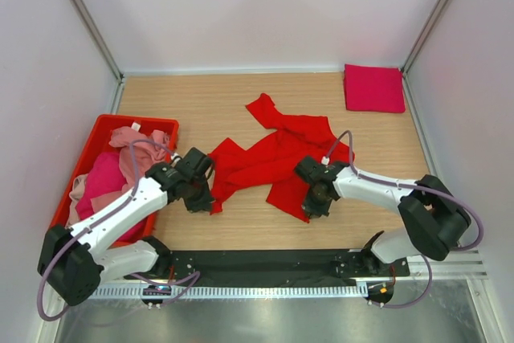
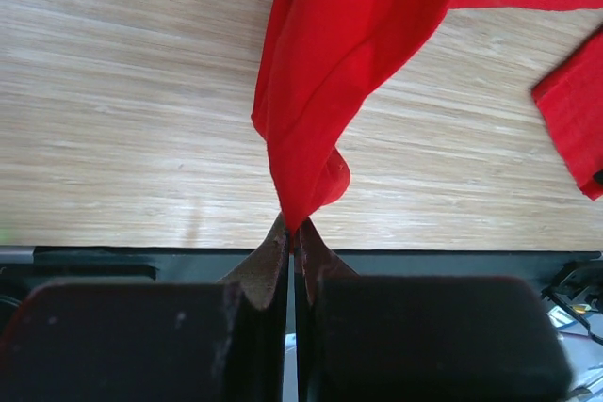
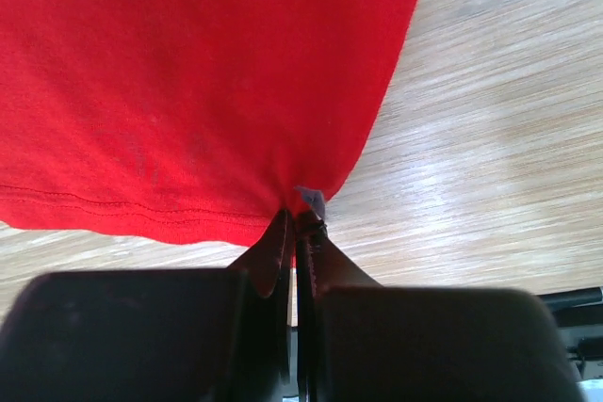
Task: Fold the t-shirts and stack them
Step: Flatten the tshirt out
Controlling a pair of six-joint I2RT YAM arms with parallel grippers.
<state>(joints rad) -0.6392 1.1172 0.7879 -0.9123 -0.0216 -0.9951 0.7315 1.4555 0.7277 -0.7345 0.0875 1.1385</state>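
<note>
Magenta tee [image 1: 374, 87] folded at 1 o'clock. Red tee [image 1: 281, 158] crumpled mid-table, L gripper [image 2: 294, 233] & R gripper [image 3: 300, 223] both clamped tight on its edge. Bin [image 1: 136, 120] at 9 o'clock: maybe two more.

The top external view looks steeply down from above and behind the arm bases, far enough back to hold the whole table [image 1: 201, 94], near edge at the bottom and far corners at the top. The left wrist view sits just behind the left gripper [image 2: 293, 233], low and very close to the surface, facing the near edge, where the black base plate [image 2: 452, 263] shows. The right wrist view sits just as close behind the right gripper [image 3: 300, 223], facing across the boards. All three views share the bright red t-shirt [image 1: 277, 154] at mid-table.
</note>
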